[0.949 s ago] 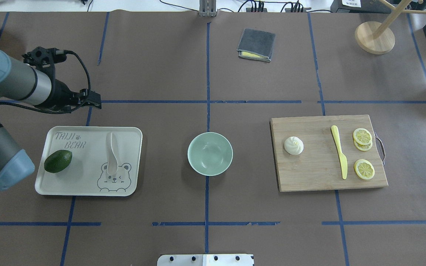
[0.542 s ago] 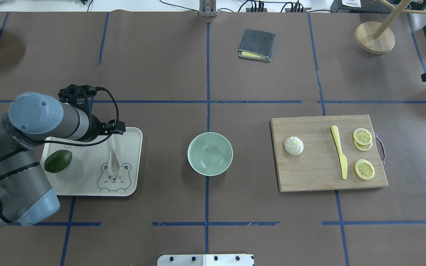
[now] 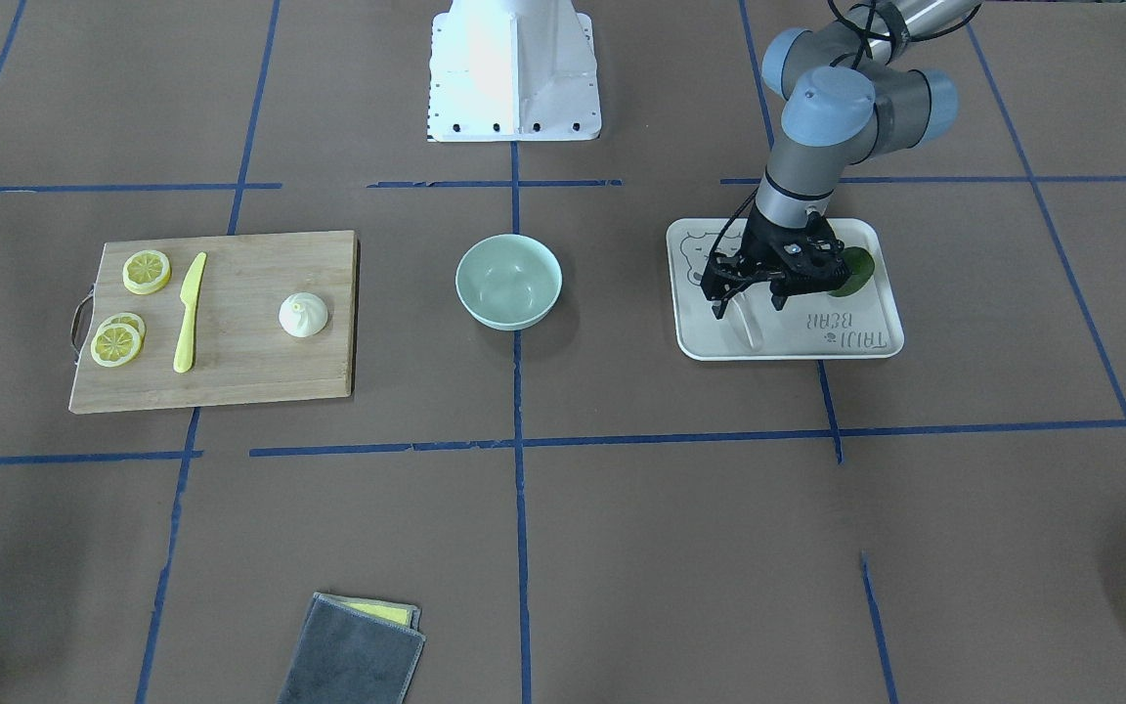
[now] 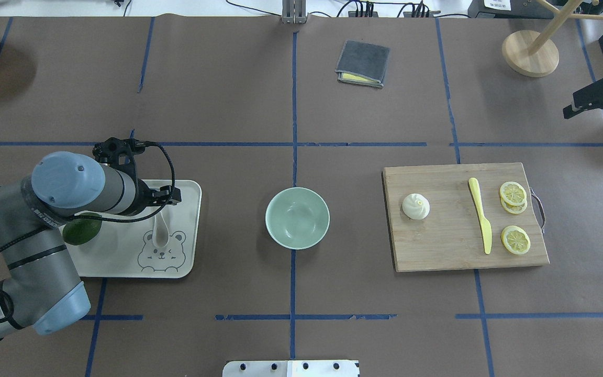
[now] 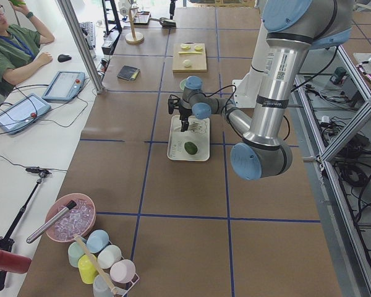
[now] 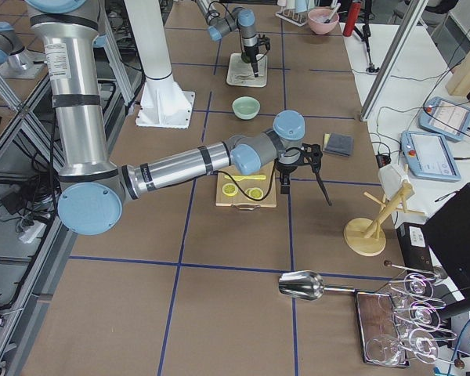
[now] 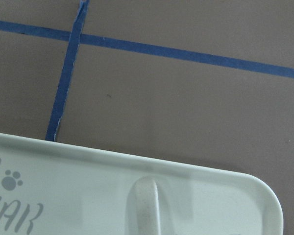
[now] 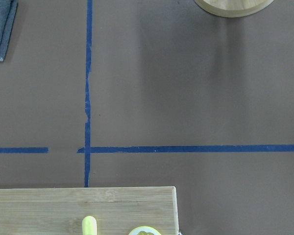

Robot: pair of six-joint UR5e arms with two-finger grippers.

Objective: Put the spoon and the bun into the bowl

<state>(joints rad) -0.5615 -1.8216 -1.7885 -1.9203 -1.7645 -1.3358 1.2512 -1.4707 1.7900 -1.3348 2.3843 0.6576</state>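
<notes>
Spoon lies flat on the cream tray at the robot's left side of the counter, its scoop over the printed bear and its handle under the left gripper. That gripper points down with its fingers spread, one on each side of the handle, low over the tray; contact with the spoon cannot be confirmed. The bun sits on the wooden cutting board, well apart from the right gripper, which hangs at the counter's far right edge with its fingers apparently spread and nothing between them. The bowl stands between tray and board and holds nothing. Step in hand, as judged: grasping the spoon. The next move calls for pinching the handle squarely, lifting clear of the tray rim, and carrying it to the bowl.
</notes>
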